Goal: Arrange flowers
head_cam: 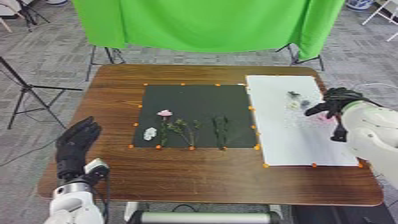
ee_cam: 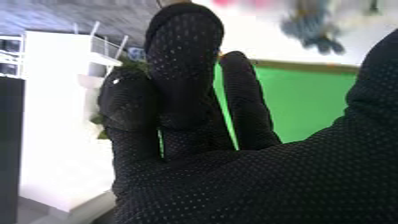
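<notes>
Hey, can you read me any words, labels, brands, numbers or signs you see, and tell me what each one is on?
There are none that I can read. The dark mat, the white sheet, the green cloth and the wooden table carry no legible text or numbers.

Green cloth (head_cam: 209,25), black tripod (head_cam: 28,87), grey floor (head_cam: 55,55), perhaps a white chair (head_cam: 377,12)

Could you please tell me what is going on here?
The robot appears to be arranging flowers. Its right hand is at the white sheet, near small blossoms; I can't tell whether it holds anything. Its open left hand is by the table's left edge. A pink flower and green sprigs lie on the dark mat.
</notes>
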Robot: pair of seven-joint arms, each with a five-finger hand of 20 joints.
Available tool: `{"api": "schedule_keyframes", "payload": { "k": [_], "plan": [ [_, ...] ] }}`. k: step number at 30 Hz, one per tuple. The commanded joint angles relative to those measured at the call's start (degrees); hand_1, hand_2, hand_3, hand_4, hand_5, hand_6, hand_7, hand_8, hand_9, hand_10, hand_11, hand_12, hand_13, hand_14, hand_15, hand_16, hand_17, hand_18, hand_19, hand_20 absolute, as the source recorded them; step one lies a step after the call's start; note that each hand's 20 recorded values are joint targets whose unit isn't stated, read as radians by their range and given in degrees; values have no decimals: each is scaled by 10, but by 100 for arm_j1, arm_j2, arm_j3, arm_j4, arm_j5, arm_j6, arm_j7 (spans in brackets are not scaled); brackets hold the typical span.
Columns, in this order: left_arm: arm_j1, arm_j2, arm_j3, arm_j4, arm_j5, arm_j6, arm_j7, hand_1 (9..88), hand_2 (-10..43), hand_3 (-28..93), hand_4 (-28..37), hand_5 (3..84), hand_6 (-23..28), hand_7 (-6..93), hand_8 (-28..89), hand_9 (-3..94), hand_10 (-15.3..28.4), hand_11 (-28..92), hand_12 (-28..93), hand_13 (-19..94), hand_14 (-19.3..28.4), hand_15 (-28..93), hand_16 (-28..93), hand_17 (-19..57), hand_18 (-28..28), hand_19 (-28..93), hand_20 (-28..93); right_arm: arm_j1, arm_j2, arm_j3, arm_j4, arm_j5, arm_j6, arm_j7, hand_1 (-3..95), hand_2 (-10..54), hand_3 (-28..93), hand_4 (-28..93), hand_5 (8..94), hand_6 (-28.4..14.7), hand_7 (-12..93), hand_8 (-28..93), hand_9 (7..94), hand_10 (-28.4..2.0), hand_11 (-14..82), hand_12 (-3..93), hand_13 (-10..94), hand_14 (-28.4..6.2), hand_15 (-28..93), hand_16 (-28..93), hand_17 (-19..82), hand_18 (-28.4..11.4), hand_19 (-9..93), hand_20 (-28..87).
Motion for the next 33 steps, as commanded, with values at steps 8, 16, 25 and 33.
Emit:
{"api": "schedule_keyframes", "payload": {
  "k": [8, 16, 25, 33],
  "plan": [
    [110, -18, 95, -46, 17, 35, -73, 476, 121, 691, -171, 524, 26, 199, -30, 493, 136, 259, 95, 448, 144, 237, -47, 237, 121, 100, 295, -812, 92, -179, -53, -379, 1126, -13, 370, -95, 677, -209, 586, 14, 175, -104, 720, -128, 133, 148, 876, -58, 588, 270, 595, -168, 932, 431],
    [92, -46, -76, 19, 30, -112, -161, 473, 121, 692, -170, 525, 27, 197, -32, 493, 136, 259, 96, 448, 145, 237, -47, 235, 121, 103, 291, -603, 249, -252, -126, -909, 2250, -231, 552, -24, 589, -232, 755, 16, 220, 26, 854, -109, 169, 163, 926, -33, 590, 285, 640, -154, 932, 486],
    [74, -46, -176, 67, 32, -195, -195, 471, 119, 695, -171, 524, 28, 195, -39, 493, 136, 259, 95, 447, 146, 238, -47, 234, 121, 105, 288, 1994, 264, -1598, -616, -737, 2351, -1065, 572, -26, 592, -241, 764, 11, 214, 30, 853, -105, 163, 173, 922, -29, 596, 297, 641, -145, 932, 502],
    [101, 8, 104, -79, 27, 65, -63, 471, 119, 695, -173, 523, 28, 197, -38, 492, 136, 258, 95, 447, 146, 238, -47, 232, 121, 106, 285, 5013, -836, -4828, -461, -526, 2705, -2613, 570, -51, 611, -250, 770, 26, 218, 29, 858, -92, 129, 222, 908, -24, 609, 304, 628, -139, 932, 520]
  ]
}}
